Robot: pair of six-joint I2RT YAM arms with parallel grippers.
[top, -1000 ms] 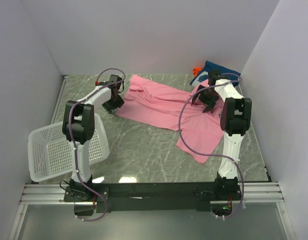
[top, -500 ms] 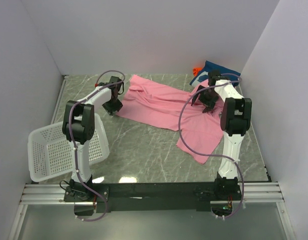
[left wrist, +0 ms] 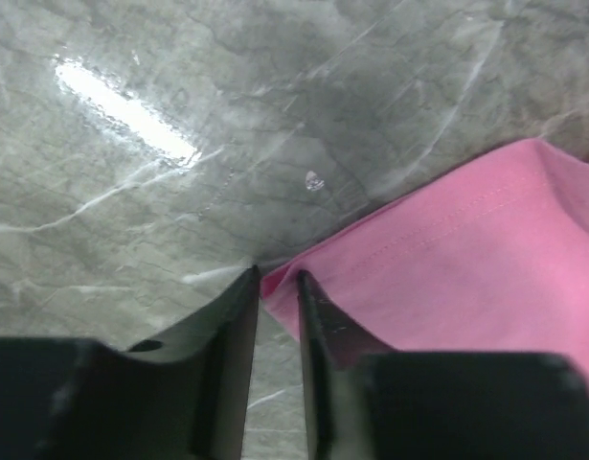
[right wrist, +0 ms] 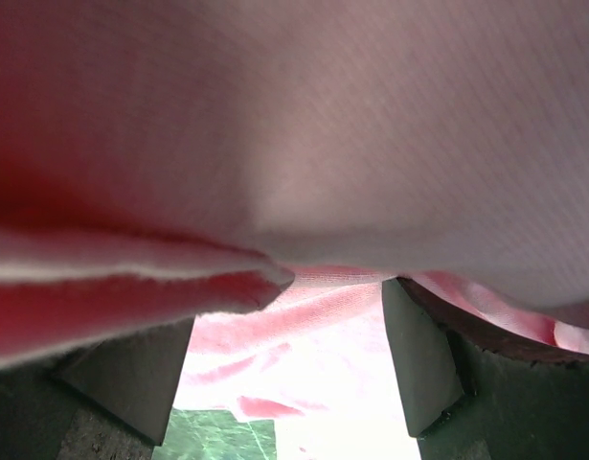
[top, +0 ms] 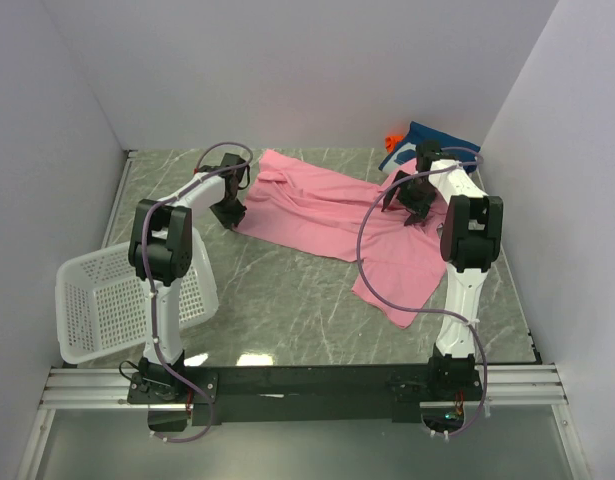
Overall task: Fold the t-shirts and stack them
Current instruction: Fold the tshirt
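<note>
Your left end effector [left wrist: 275, 287] nearly closed, pinching the pink t-shirt [top: 327, 215] corner; white mesh basket [top: 92, 305] just to its left, on the near side, contents unclear; your right end effector [top: 412, 205] wide open over pink cloth, folded t-shirts [top: 422, 140] just beyond; grey tabletop [top: 287, 300] below

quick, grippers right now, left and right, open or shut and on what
Left gripper: nearly shut, its jaws pinching the corner of the pink t-shirt.
Right gripper: open wide over pink cloth, holding nothing.
</note>
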